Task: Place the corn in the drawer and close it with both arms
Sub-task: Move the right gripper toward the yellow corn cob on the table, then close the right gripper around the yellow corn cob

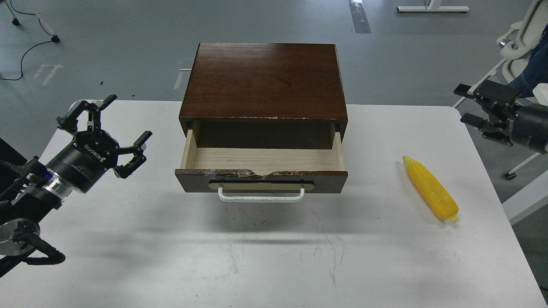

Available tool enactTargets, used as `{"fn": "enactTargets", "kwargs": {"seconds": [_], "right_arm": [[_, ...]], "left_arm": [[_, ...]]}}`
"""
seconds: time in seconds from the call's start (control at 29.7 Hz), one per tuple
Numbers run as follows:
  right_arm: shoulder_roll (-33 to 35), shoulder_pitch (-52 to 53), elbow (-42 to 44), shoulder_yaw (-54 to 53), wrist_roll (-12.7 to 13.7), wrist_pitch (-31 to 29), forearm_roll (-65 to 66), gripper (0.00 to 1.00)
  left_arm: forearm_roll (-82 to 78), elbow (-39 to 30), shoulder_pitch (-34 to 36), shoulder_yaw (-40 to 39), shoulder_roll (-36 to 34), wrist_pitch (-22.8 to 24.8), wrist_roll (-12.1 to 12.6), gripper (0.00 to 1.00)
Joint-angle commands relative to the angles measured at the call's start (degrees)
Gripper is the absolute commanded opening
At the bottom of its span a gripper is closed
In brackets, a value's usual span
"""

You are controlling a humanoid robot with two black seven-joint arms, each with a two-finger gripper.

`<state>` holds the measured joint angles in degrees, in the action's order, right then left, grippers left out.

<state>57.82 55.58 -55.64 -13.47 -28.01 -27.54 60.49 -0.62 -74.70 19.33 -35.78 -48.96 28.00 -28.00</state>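
Observation:
The yellow corn (430, 189) lies on the white table (274, 256) at the right, tapered end pointing away from me. The dark-brown drawer (261, 171) stands pulled open, its pale wood inside bare, white bar handle (261, 196) facing me. My left gripper (105, 128) is open and empty, held above the table left of the drawer. My right gripper (471, 107) is open and empty, raised beyond the table's right edge, well above and right of the corn.
The dark-brown cabinet (263, 81) holding the drawer stands at the table's back middle. A white chair (520, 38) with blue cloth is off the far right. Cables lie on the grey floor at the top left.

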Motion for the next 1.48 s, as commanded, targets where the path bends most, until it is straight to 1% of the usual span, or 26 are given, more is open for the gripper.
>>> {"fn": "enactTargets", "kwargs": {"seconds": [0.0,0.13,0.24,0.4,0.51,0.61,0.67,0.94,1.04,1.15,1.25,1.31,1.35,1.38,1.45], "right_arm": [[-0.42,0.84,-0.08,0.55,0.01,0.03,13.14,1.00],[-2.26,0.93,-0.52,6.25,0.01,0.56,23.43,1.00],[-3.67,0.93,0.00,8.80,0.01,0.65,25.20,1.00],[-6.13,0.32,0.35,12.05,0.01,0.91,25.29,1.00],[-7.36,0.32,3.51,14.87,0.01,2.66,25.29,1.00],[-10.78,0.23,7.11,17.24,0.01,5.65,25.21,1.00],[-12.02,0.23,7.65,18.21,0.01,6.71,25.21,1.00],[-17.03,0.14,9.76,19.18,0.01,7.15,25.21,1.00],[-17.65,0.05,9.76,20.24,0.01,7.15,25.21,1.00],[-17.65,-0.04,9.85,21.64,0.01,7.15,25.21,0.96],[-17.39,-0.04,9.85,22.52,0.01,7.15,25.21,0.88],[-17.21,-0.04,9.94,22.87,0.01,7.15,25.21,0.76],[-17.21,-0.04,9.85,23.14,0.01,7.15,25.21,0.64],[-17.04,-0.04,9.85,23.14,0.01,7.15,25.21,0.47],[-16.69,-0.04,9.59,23.14,0.01,7.15,25.12,0.21]], "left_arm": [[-0.09,-0.01,0.00,0.00,0.01,0.00,0.00,1.00],[-0.09,-0.01,0.00,0.00,0.09,0.00,0.00,1.00],[0.00,-0.01,0.00,0.00,0.18,0.00,0.00,1.00],[-0.09,-0.01,0.00,0.09,0.71,0.00,0.00,1.00],[-0.09,-0.01,0.00,0.01,0.89,0.00,0.00,1.00],[-0.17,-0.01,0.00,0.00,0.89,0.00,0.00,1.00],[-0.17,-0.01,0.00,0.09,0.89,0.00,0.00,1.00],[-0.09,-0.01,-0.35,0.00,0.80,0.00,0.00,1.00],[-0.17,-0.01,-0.35,0.00,0.80,0.00,0.00,1.00],[-0.17,-0.01,-0.35,0.00,0.80,0.00,0.00,1.00],[-0.09,-0.01,-0.35,0.00,0.80,0.00,0.00,1.00],[-0.17,-0.01,-0.35,0.00,0.80,0.00,0.00,1.00],[-0.17,-0.01,-0.35,0.00,0.80,0.00,0.00,1.00],[-0.17,-0.01,-0.35,0.00,0.80,0.00,0.00,1.00],[-0.17,-0.01,-0.35,0.00,0.89,0.00,0.00,1.00]]}}
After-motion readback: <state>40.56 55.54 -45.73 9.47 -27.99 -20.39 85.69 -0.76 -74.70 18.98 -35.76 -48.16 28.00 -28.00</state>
